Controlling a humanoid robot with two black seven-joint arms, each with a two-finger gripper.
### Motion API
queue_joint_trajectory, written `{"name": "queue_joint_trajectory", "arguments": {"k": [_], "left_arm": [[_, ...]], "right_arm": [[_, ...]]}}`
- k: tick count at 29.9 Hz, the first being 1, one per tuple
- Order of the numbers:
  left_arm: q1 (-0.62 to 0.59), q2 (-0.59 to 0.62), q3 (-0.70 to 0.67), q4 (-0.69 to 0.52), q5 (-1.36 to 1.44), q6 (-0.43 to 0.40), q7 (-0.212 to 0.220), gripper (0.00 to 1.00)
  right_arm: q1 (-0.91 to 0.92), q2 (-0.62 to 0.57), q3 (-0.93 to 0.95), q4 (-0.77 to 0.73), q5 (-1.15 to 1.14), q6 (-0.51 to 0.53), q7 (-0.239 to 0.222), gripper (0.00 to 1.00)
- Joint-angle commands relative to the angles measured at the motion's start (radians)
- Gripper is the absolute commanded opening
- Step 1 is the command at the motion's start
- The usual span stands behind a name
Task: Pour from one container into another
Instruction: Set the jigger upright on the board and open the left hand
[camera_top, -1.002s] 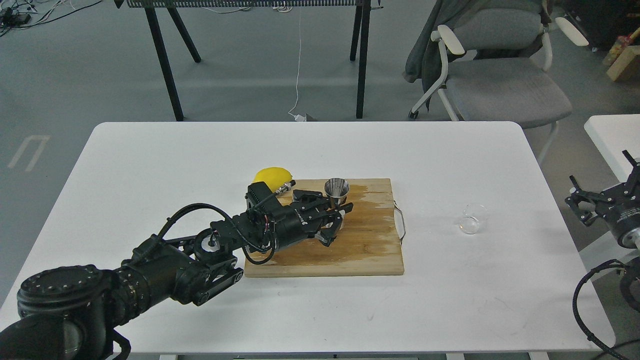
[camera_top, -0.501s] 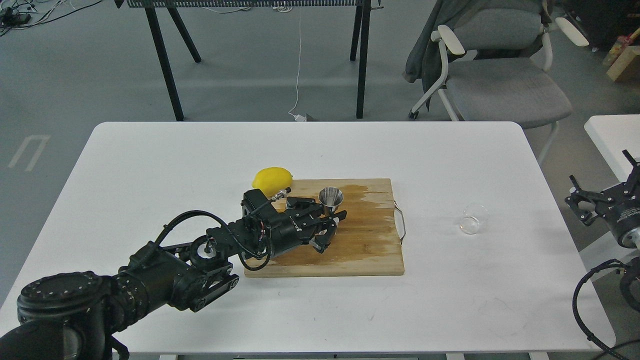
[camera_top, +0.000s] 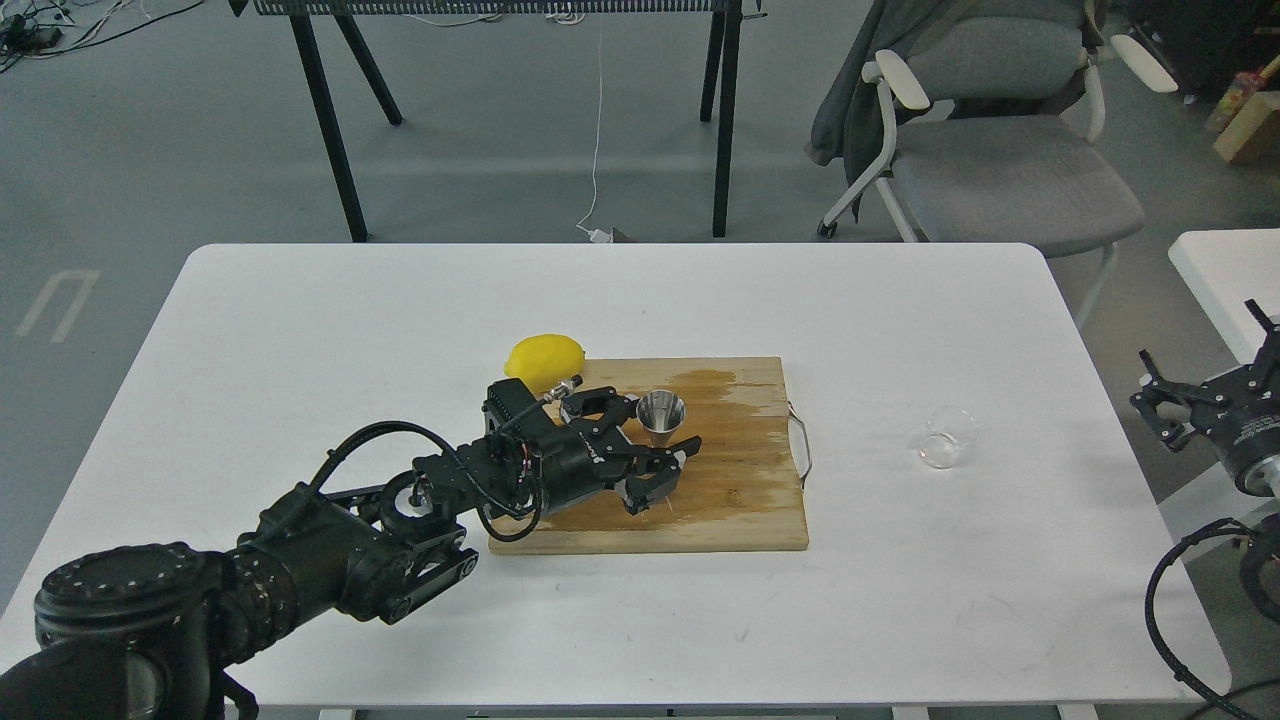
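Note:
The steel jigger (camera_top: 661, 409) stands upright on the wooden cutting board (camera_top: 745, 500), near its middle. My left gripper (camera_top: 660, 438) is open around it, one finger behind and to the left of the jigger and the other in front of it, hiding its lower cone. The clear glass cup (camera_top: 945, 438) sits on the white table (camera_top: 300, 330) to the right of the board, away from both grippers. I cannot see whether it holds anything. My right gripper (camera_top: 1195, 375) hangs open off the table's right edge.
A yellow lemon (camera_top: 543, 358) lies at the board's back left corner, right behind my left wrist. The board has a wet, dark patch and a metal handle (camera_top: 803, 440) on its right side. A grey chair (camera_top: 1000, 150) stands beyond the table's far right corner.
My left gripper drew back left and toward me with the jigger, and the jigger now sits lower on the board. The fingers have spread apart around it. The right arm and the cup have not moved.

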Motion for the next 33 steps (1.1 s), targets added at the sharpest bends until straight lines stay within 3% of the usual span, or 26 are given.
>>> {"name": "queue_joint_trajectory", "arguments": {"k": [1, 13, 27, 33], "left_arm": [[-0.008, 0.000, 0.000, 0.000, -0.003, 0.000, 0.000, 0.90], [0.005, 0.015, -0.001, -0.008, -0.006, 0.000, 0.000, 0.92], [0.060, 0.147, -0.003, -0.016, -0.006, 0.000, 0.000, 0.92], [0.103, 0.219, -0.004, -0.078, -0.006, 0.000, 0.000, 0.92]], "right_arm": [[0.000, 0.000, 0.001, 0.000, 0.000, 0.000, 0.000, 1.00], [0.000, 0.001, 0.001, 0.005, 0.000, 0.000, 0.000, 1.00], [0.000, 0.000, 0.003, 0.006, 0.000, 0.000, 0.000, 1.00], [-0.002, 0.000, 0.001, 0.006, 0.000, 0.000, 0.001, 1.00]]}}
